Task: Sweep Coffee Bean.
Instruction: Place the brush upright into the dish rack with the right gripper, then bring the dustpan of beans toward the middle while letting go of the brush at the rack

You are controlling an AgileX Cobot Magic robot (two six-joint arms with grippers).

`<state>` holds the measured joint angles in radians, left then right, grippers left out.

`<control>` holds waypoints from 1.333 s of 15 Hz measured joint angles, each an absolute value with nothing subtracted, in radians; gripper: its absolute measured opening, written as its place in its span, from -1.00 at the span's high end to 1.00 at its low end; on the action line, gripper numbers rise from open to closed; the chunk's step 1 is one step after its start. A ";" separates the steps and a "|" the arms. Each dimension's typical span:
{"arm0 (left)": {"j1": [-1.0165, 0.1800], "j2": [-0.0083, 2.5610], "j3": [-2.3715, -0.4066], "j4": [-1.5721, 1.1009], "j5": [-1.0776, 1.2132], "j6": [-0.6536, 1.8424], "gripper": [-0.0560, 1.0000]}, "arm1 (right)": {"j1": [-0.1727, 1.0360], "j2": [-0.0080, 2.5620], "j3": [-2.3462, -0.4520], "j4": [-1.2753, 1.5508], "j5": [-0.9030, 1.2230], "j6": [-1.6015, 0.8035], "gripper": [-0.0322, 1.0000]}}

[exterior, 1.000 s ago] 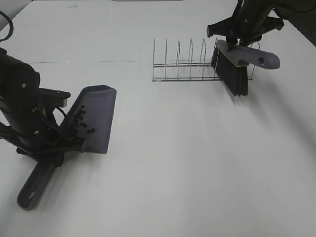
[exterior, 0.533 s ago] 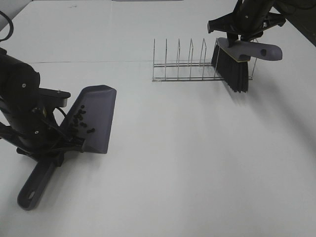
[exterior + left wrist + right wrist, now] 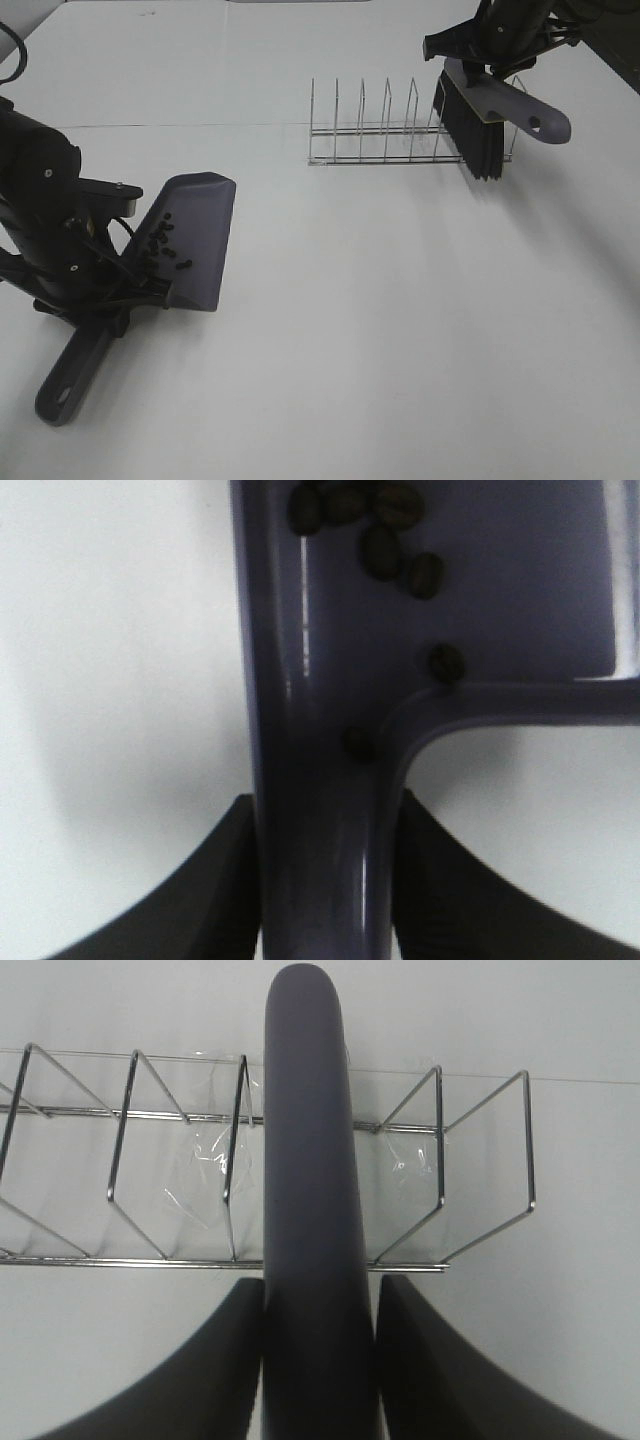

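A grey-purple dustpan [image 3: 190, 240] rests on the white table at the left, its handle [image 3: 70, 375] pointing toward the front. Several dark coffee beans [image 3: 160, 245] lie inside it; they also show in the left wrist view [image 3: 385, 525]. My left gripper [image 3: 320, 880] is shut on the dustpan's handle [image 3: 320, 810]. My right gripper [image 3: 320, 1360] is shut on the brush handle [image 3: 305, 1160] and holds the brush [image 3: 475, 135] over the right end of the wire rack [image 3: 400, 130], bristles down among the wires.
The wire rack [image 3: 440, 1160] stands at the back right of the table [image 3: 400, 330]. A piece of clear tape or film [image 3: 205, 1170] lies under it. The table's right edge borders a dark area at the top right.
The right gripper has moved back and turned the brush, so its handle end now tips down to the right and the bristles sit closer to the rack. The left arm and dustpan have not moved.
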<state>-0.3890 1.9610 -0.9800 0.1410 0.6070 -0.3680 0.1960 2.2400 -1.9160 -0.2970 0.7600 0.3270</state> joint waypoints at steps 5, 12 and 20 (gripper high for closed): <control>-0.389 1.961 -0.980 0.141 0.607 -0.367 0.23 | 0.196 2.251 -1.916 -0.285 0.763 0.325 0.37; -0.389 1.961 -0.980 0.141 0.607 -0.367 0.23 | 0.196 2.295 -1.924 -0.234 0.804 0.298 0.38; -0.389 1.961 -0.980 0.141 0.607 -0.367 0.23 | 0.185 2.214 -1.924 -0.239 0.848 0.264 -0.69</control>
